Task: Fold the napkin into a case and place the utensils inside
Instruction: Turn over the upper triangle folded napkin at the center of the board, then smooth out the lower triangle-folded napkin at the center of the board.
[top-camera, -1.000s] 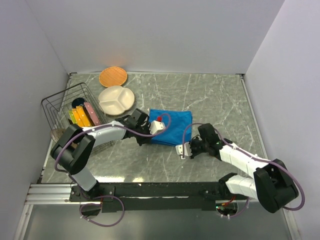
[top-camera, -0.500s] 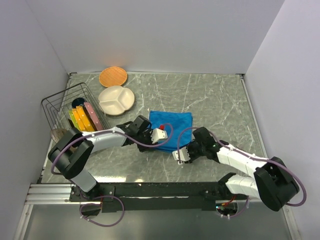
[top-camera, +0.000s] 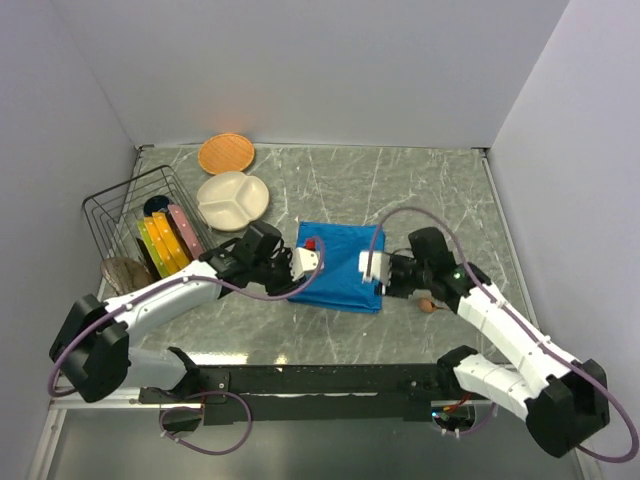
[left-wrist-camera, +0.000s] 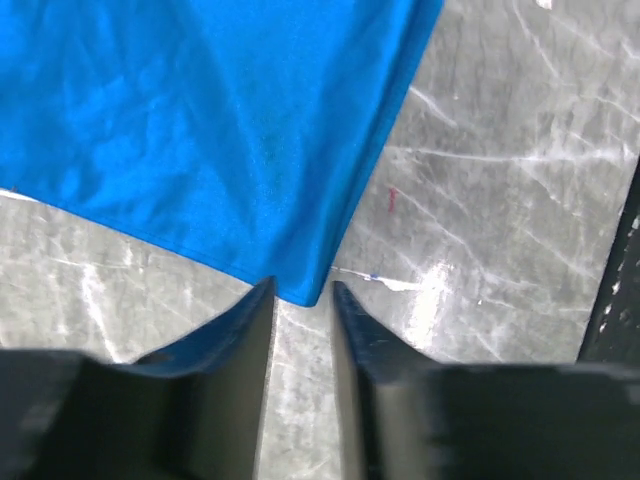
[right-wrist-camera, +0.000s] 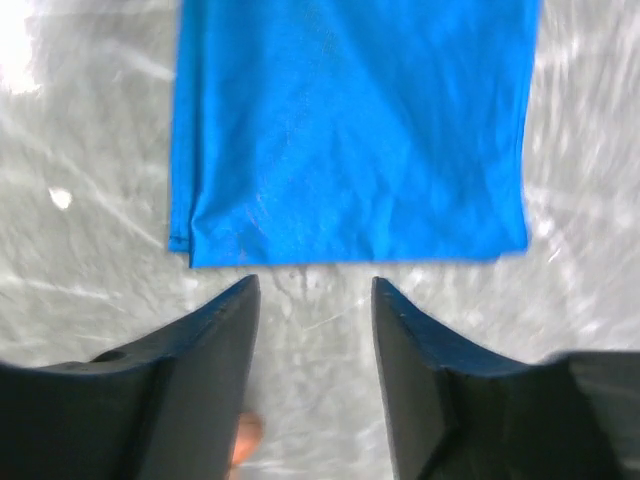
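The blue napkin (top-camera: 340, 268) lies flat at mid-table as a folded rectangle; layered edges show along its side (right-wrist-camera: 182, 238). My left gripper (top-camera: 300, 262) sits at its left edge. In the left wrist view its jaws (left-wrist-camera: 300, 290) stand narrowly open, with a corner of the napkin (left-wrist-camera: 250, 150) right at the tips and bare table between the fingers. My right gripper (top-camera: 372, 268) is at the napkin's right edge. It is open (right-wrist-camera: 312, 285) and empty, just short of the cloth (right-wrist-camera: 350, 130). A small brown round piece (top-camera: 427, 304), apparently one of the utensils, peeks out beside the right arm.
A wire rack (top-camera: 112, 205) holding colourful flat plates (top-camera: 165, 240) stands at the left. Behind it lie a white divided plate (top-camera: 232, 195) and an orange round plate (top-camera: 226, 153). A brownish disc (top-camera: 125, 272) lies at the rack's near side. Walls enclose three sides.
Both grippers have opened and left the napkin's near edge. The left drew back to its left side; the right swung up to its right side, uncovering the brown piece.
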